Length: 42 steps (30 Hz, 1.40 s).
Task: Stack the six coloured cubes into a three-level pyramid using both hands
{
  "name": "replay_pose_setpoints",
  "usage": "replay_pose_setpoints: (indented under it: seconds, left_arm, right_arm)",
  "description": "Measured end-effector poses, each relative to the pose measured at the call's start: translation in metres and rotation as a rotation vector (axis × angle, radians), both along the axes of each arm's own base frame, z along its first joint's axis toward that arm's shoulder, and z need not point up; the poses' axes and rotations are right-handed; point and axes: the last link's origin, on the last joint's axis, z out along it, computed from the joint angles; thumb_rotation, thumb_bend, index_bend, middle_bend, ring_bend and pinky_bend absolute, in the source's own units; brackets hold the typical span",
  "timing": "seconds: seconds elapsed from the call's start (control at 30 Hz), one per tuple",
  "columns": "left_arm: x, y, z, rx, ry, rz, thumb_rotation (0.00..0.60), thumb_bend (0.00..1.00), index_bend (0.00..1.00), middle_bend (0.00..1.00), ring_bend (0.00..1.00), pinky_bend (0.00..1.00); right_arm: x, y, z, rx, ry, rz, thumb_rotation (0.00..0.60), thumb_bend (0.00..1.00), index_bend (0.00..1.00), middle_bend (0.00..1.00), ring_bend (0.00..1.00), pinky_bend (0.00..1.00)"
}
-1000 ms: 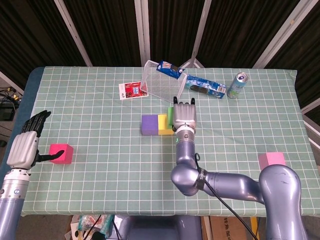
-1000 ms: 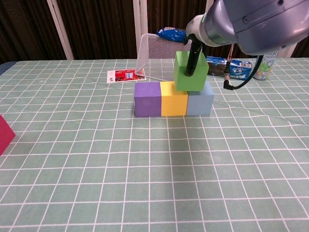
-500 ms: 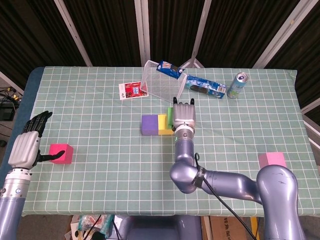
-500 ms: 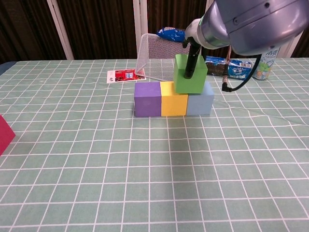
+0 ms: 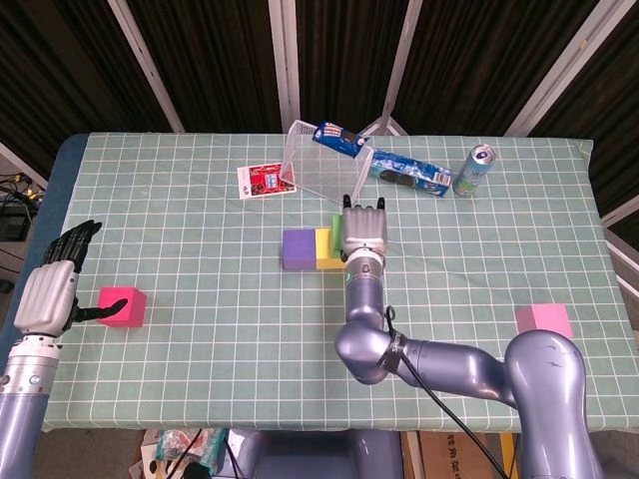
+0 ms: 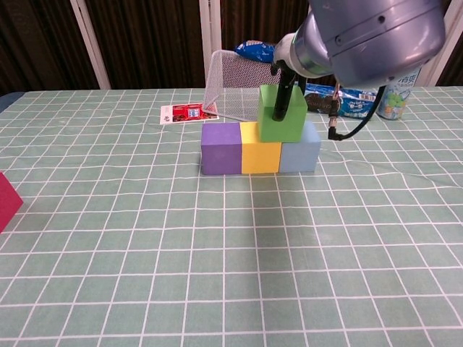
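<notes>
Working from the near edge of the bench [image 5: 200, 329] outward: the left hand [image 5: 55, 284] hovers just beside the magenta cube [image 5: 123, 306], fingers apart and holding nothing, thumb reaching toward the cube's near-left face; whether it touches cannot be told. At the near right, well apart from everything else, sits the pink cube [image 5: 542, 320], nearer the right arm's base than any other loose cube.

Mid-bench stands the base row: purple cube [image 6: 220, 147], yellow cube [image 6: 260, 147] and pale blue cube [image 6: 300, 147], touching side by side. The right hand [image 5: 364, 233] grips the green cube [image 6: 282, 113] from above and the right, a dark finger [image 6: 281, 99] lying down its front face. The green cube sits over the seam between yellow and pale blue, roughly level, its underside at or just above their tops.

The coming move appears to turn on that seam: the green cube already lies astride it, so release calls for a straight lift of the fingers.

The chest view alone shows the pale blue cube and the green cube's seating; the head view hides both under the hand but alone shows the left hand and pink cube.

Farthest back lie a mesh basket [image 6: 235, 83], a card [image 5: 266, 181], snack packets [image 5: 404, 172] and a can [image 5: 473, 169].
</notes>
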Motion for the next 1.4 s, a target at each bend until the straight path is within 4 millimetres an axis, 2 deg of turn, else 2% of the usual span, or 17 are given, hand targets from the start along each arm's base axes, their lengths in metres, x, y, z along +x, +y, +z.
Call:
replay_pose_setpoints:
  seconds: [1.4]
  left_arm:
    - [-0.0005,0.0009,-0.0008,-0.004,0.006,0.002,0.600,0.14,0.00,0.02,0.00,0.03]
  right_arm:
    - [-0.0023,-0.0033,0.0031,-0.009,0.029,-0.003,0.600,0.32,0.04,0.45,0.28,0.00]
